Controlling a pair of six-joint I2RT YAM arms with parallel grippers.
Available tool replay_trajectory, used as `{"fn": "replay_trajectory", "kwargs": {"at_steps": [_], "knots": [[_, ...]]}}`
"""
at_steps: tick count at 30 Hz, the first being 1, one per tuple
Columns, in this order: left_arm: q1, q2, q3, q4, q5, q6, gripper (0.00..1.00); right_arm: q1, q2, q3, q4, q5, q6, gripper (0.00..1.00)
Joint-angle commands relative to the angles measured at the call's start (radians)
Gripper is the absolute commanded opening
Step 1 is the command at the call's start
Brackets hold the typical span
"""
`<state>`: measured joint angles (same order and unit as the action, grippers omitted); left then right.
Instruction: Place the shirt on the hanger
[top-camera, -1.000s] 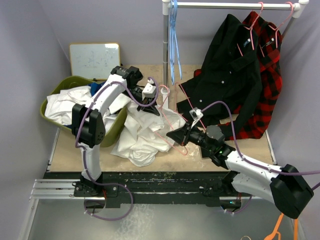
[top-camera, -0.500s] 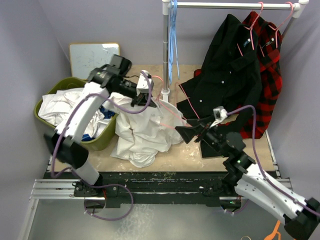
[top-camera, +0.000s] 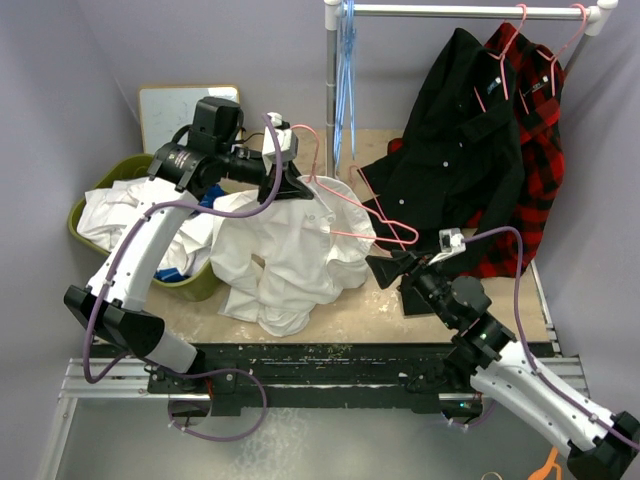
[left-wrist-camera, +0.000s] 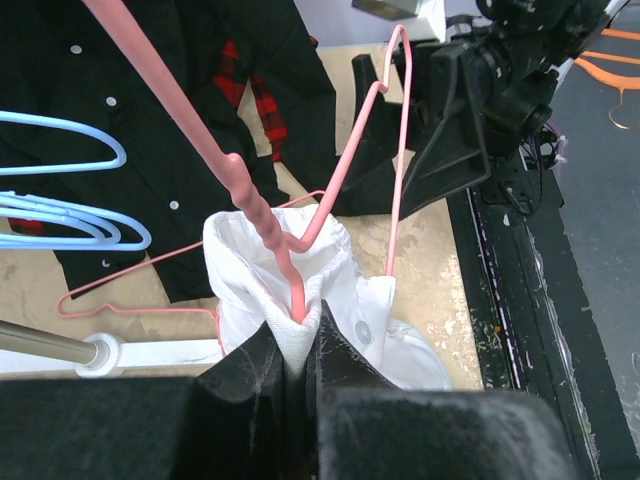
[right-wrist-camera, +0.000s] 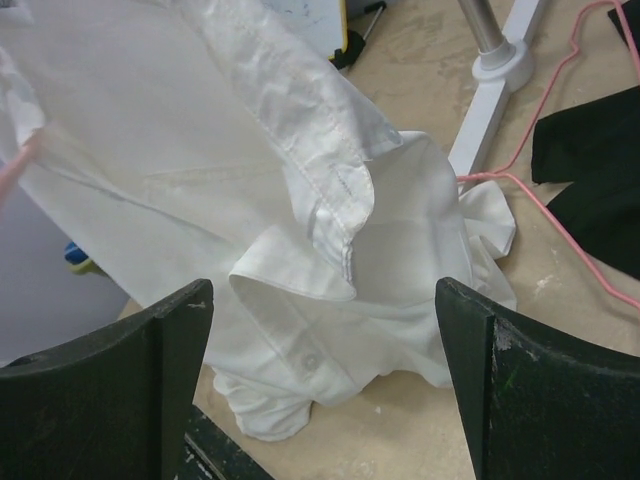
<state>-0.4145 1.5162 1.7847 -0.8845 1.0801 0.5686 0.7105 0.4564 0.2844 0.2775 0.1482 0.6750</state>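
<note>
Here the left end effector pinches shirt and hanger together.

- A robotics lab's test cell (small and staged-looking): plain lilac walls box in a plywood tabletop.
- At 6 o'clock, a left arm and a right arm stand bolted to a black rail.
- At 12 to 1 o'clock stands a white pipe clothes rail.
- At 10 o'clock a whiteboard leans on the wall.
</note>
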Motion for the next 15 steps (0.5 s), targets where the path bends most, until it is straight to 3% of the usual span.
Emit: {"fn": "replay_trajectory", "kwargs": {"at_steps": [1, 6, 10, 15], "knots": [[0.002, -0.064, 0.009, 0.018, 0.025, -0.021, 0.00, 0.001, 0.141, -0.030, 0.304, -0.001, 0.029, 0.92], [0.001, -0.090, -0.009, 0.016, 0.007, -0.022, 0.00, 0.000, 0.330, -0.022, 0.515, -0.040, 0.025, 0.80], [0.002, -0.102, -0.017, 0.016, 0.014, -0.027, 0.00, 0.000, 0.451, -0.027, 0.678, -0.045, 0.022, 0.63], [0.002, -0.119, -0.048, 0.010, -0.036, 0.000, 0.00, 0.000, 0.489, -0.016, 0.772, -0.061, 0.035, 0.00]]}}
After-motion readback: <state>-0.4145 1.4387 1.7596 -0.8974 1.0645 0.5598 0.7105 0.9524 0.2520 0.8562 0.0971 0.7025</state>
